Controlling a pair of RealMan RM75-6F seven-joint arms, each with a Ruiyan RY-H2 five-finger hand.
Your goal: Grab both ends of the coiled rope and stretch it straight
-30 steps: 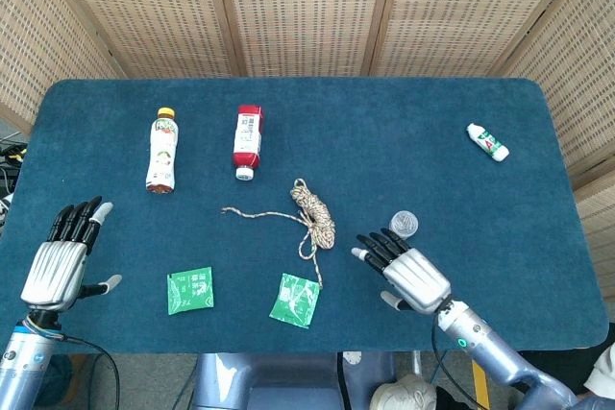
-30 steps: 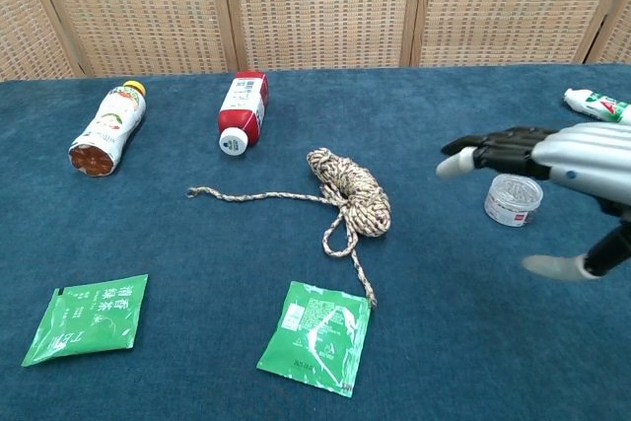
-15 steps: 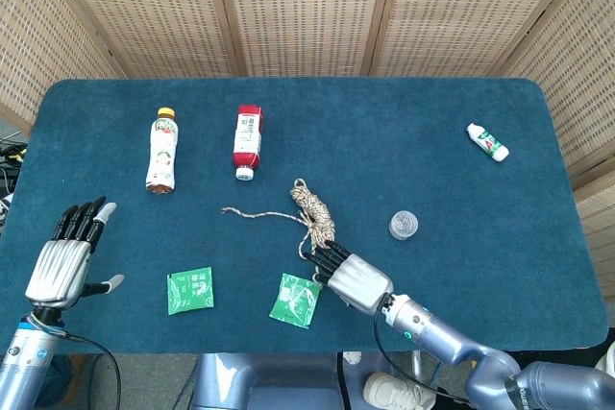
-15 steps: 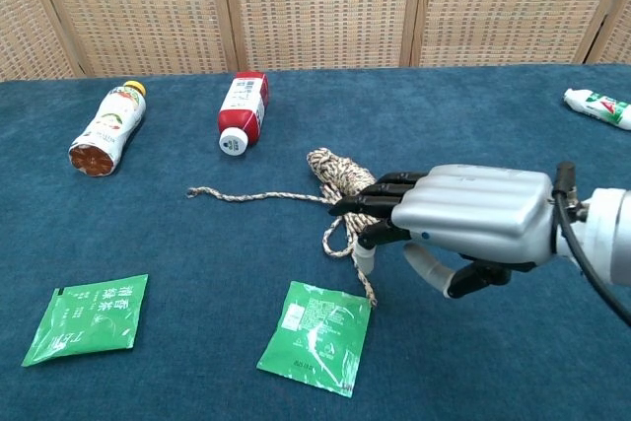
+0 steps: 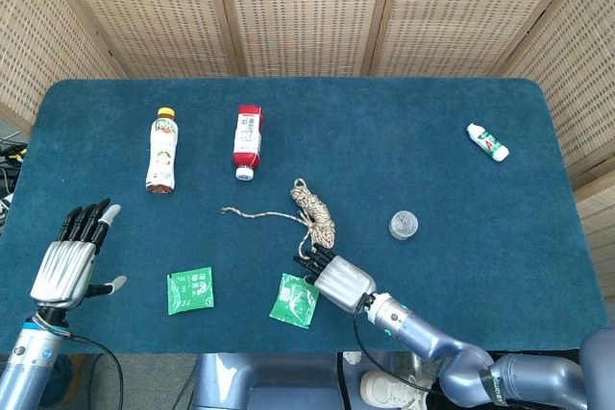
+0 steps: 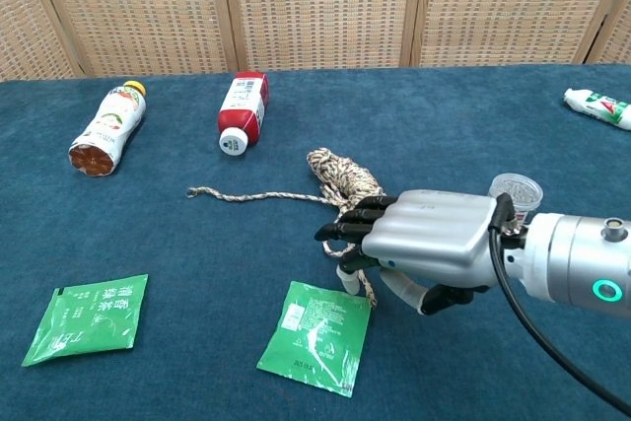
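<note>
The speckled rope point(image 5: 315, 210) lies coiled at mid-table, coil point(image 6: 345, 179) upright in the chest view. One loose end point(image 6: 192, 191) trails left; the other strand runs toward me and its tip point(image 6: 368, 290) peeks out beside my right hand. My right hand point(image 5: 332, 277) point(image 6: 426, 242) hovers low over that near strand, its dark fingers point(image 6: 347, 232) stretched across the rope loop and the thumb apart below; I see no grip on the rope. My left hand point(image 5: 71, 258) is raised at the table's near left edge, fingers spread and holding nothing, far from the rope.
A tea bottle point(image 5: 161, 149) and a red bottle point(image 5: 248, 139) lie behind the rope. Two green packets point(image 6: 87, 317) point(image 6: 317, 334) lie near the front edge, one just under my right hand. A small clear cup point(image 6: 516, 192) and a white tube point(image 6: 596, 105) sit to the right.
My right hand has swept from beside the cup leftward and toward the front edge, ending over the rope's near strand. The rope has not moved. The left hand barely shifted.
</note>
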